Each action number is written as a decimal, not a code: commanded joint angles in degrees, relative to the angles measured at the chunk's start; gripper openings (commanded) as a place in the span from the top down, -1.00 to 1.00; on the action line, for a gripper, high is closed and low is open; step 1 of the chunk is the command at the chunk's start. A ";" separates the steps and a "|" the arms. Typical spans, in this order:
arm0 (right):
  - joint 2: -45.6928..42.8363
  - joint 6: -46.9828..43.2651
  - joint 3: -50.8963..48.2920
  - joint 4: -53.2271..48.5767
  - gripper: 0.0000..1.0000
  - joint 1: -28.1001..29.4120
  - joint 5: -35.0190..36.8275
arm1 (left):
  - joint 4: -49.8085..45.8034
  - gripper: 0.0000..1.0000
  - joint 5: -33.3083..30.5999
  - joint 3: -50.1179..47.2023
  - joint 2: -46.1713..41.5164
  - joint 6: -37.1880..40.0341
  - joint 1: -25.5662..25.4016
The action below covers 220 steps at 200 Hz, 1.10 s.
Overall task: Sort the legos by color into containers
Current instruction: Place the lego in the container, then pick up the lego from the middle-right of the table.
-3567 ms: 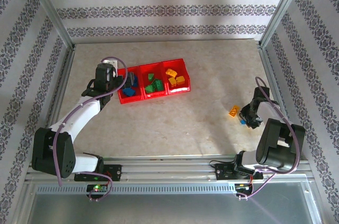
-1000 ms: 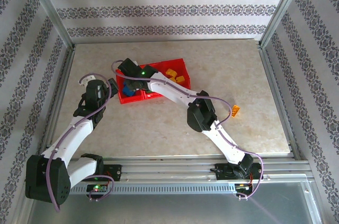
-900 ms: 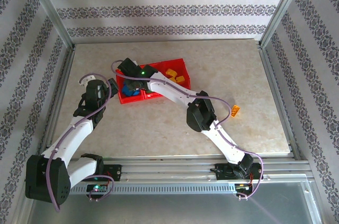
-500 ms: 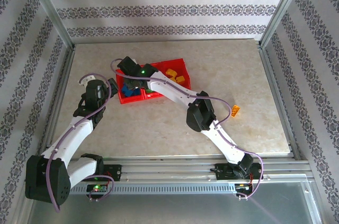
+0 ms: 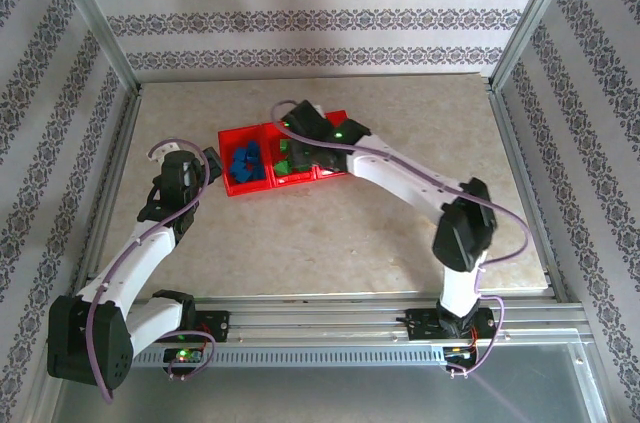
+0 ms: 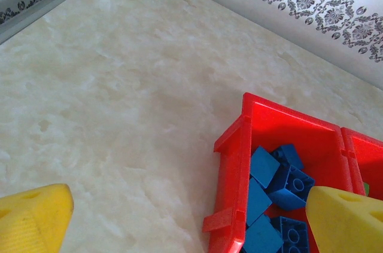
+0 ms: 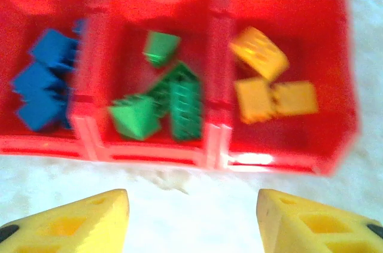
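Observation:
The red three-compartment tray (image 5: 245,132) sits left of the table's middle. Blue legos (image 5: 246,161) fill its left bin and green legos (image 5: 289,160) its middle bin; the right bin is under my right arm. In the right wrist view the tray (image 7: 155,151) holds blue legos (image 7: 42,79), green legos (image 7: 170,104) and yellow-orange legos (image 7: 266,79), one colour per bin. My right gripper (image 5: 312,133) (image 7: 191,223) hovers open above the tray's near edge, empty. My left gripper (image 5: 207,165) (image 6: 188,223) is open and empty just left of the tray (image 6: 233,163), with blue legos (image 6: 281,175) in sight.
My right arm stretches diagonally from its elbow (image 5: 463,228) to the tray, covering the table's middle right. Metal frame rails (image 5: 125,133) and patterned walls bound the table on three sides.
My right gripper has swung from over the blue bin rightward to the tray's middle and right bins, and its elbow has moved far to the right. The left arm has moved a little to the left.

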 commanded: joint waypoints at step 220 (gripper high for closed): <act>-24.90 9.37 -49.20 5.68 -0.58 -39.89 -4.00 | 3.22 -0.99 6.06 1.54 4.59 0.61 1.01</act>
